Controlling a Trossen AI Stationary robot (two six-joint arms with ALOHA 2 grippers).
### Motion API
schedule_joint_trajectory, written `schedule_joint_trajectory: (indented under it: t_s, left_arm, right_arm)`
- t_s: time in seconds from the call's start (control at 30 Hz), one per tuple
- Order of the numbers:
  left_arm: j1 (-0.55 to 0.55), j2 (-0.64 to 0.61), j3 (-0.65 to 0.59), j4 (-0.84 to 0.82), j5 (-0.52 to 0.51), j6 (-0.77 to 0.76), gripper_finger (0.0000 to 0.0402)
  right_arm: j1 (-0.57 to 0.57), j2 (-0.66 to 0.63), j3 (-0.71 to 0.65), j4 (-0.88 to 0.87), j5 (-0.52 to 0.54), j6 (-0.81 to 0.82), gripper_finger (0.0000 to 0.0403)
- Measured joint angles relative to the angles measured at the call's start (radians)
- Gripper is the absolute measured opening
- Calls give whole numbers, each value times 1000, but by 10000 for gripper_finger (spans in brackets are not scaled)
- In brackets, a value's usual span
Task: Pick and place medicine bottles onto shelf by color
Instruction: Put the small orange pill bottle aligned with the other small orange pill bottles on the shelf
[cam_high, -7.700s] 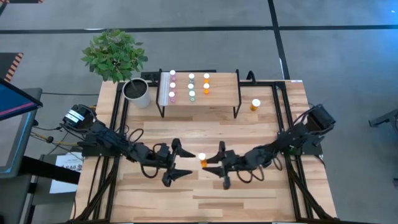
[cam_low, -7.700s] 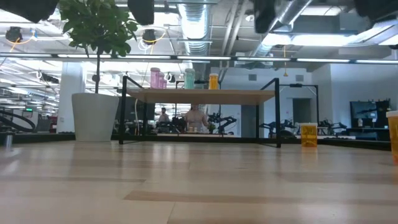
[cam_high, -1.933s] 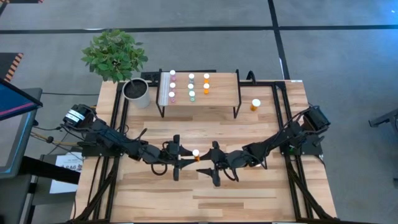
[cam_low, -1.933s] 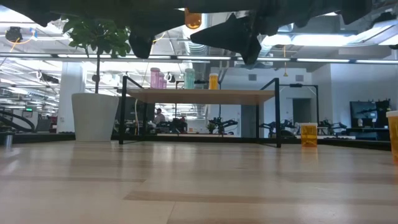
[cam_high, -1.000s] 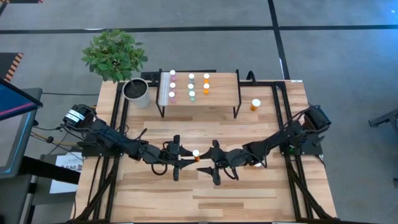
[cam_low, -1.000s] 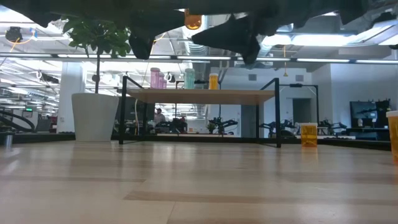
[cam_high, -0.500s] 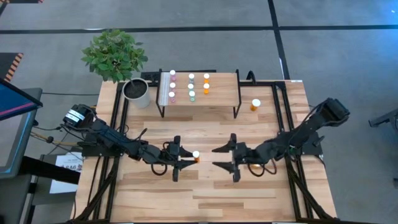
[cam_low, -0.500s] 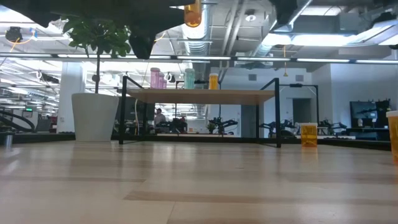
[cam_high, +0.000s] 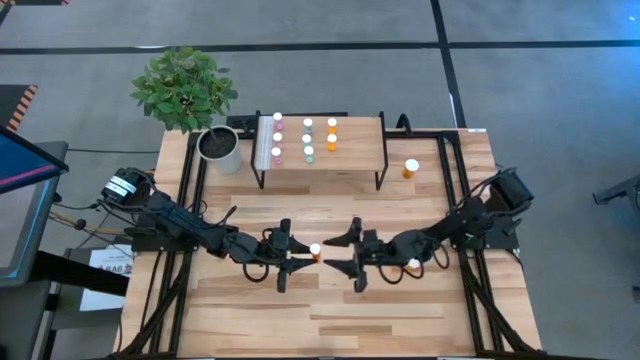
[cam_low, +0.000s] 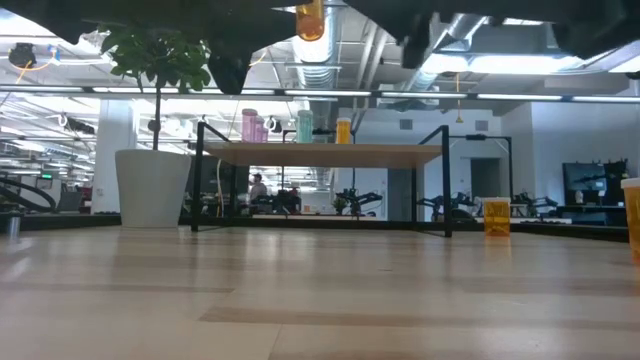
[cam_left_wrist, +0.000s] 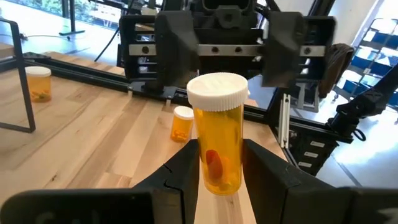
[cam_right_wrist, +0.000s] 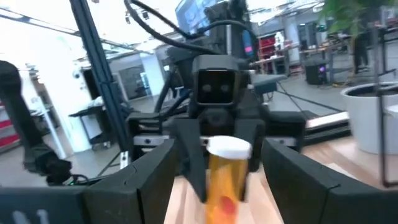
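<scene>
Right claw (cam_high: 342, 256) has swung back in from 3 o'clock and now faces the left claw (cam_high: 296, 256) across the table (cam_high: 430, 310) centre, fingers spread, holding nothing. Left claw is clenched on an orange bottle (cam_high: 315, 250), lifted clear of the table, long axis upright, white ribbed cap up, clear amber plastic body, smooth cylinder. Bottle sits just at 9 o'clock of the right claw, between both claws; left arm has it. Shelf (cam_high: 360, 150), light wood on thin black legs, lies at 12 o'clock with sorted bottles on top. Two more orange bottles stay on the table: one (cam_high: 410, 168) at 3 o'clock of the shelf, another (cam_left_wrist: 182, 122) in the left wrist view.
</scene>
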Motion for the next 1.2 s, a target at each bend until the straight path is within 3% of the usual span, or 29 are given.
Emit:
schedule_joint_trajectory:
  t_s: [0.3, 0.8, 1.03, 1.2]
  left_arm:
    - [0, 0, 0, -10, 2, -1, 96]
    - [0, 0, 0, -5, 22, -9, 96]
    - [0, 0, 0, -9, 25, -10, 96]
    - [0, 0, 0, -7, 27, -10, 96]
  right_arm:
    - [-24, 23, 104, -172, -42, 55, 260]
    - [-63, 3, 108, -230, -16, 63, 260]
    - [-115, 3, 138, -322, -154, 152, 260]
    - [-116, 4, 217, -488, -176, 148, 260]
